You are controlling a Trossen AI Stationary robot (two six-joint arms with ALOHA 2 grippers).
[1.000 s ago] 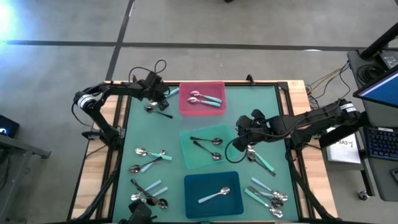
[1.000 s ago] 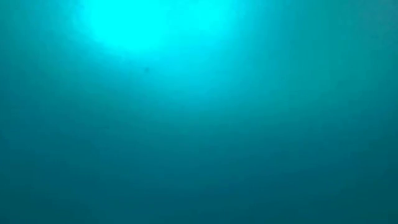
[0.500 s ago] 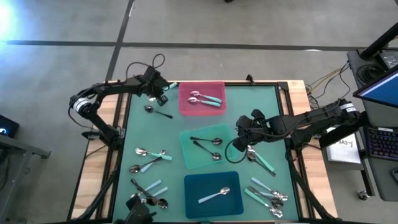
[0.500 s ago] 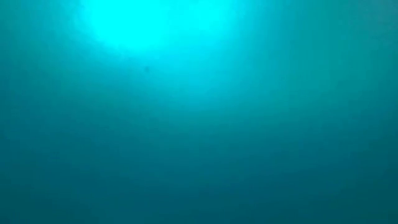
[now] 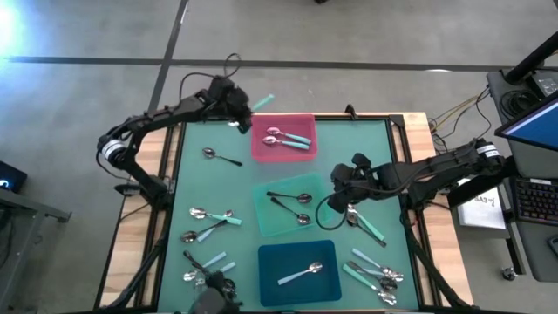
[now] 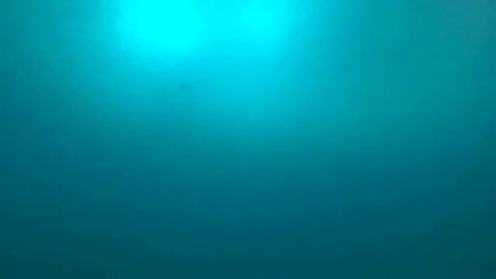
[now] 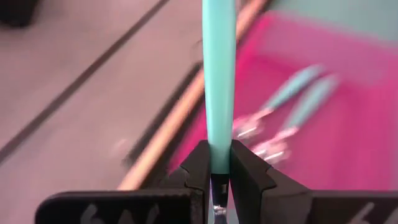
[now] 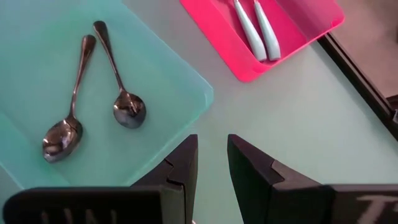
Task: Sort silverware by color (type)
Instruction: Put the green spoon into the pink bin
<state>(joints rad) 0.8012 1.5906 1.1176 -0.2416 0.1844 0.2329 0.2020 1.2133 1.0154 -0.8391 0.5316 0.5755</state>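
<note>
My left gripper (image 5: 241, 116) hovers at the pink tray's (image 5: 259, 153) far-left corner, shut on a teal-handled spoon (image 5: 264, 102). In the left wrist view that spoon's handle (image 7: 219, 87) runs straight out past the gripper (image 7: 219, 167). Two teal-handled spoons (image 5: 289, 137) lie in the pink tray (image 7: 360, 130). Two dark spoons (image 5: 292, 206) lie in the mint tray (image 5: 264, 214), and one pale spoon (image 5: 305, 273) lies in the dark-teal tray (image 5: 272, 262). My right gripper (image 5: 336, 187) waits open beside the mint tray (image 8: 37, 74). The low view shows only a teal glow. My left gripper pinches the teal handle (image 7: 218, 146) between its two fingers, close to where the metal neck (image 7: 216, 208) begins. The handle points forward along the fingers and beyond them. The spoon is lifted clear of the table, and its bowl is hidden behind the gripper.
A dark spoon (image 5: 220, 157) lies alone on the mat left of the pink tray. More loose spoons lie at the near left (image 5: 209, 218), (image 5: 207, 269) and at the near right (image 5: 366, 224), (image 5: 373, 272). Wooden table edges frame the green mat.
My left gripper has risen and moved toward the table's far edge and to the right, from beside the lone dark spoon to the pink tray's far-left corner. It has carried the teal-handled spoon with it. The right arm has kept still.
</note>
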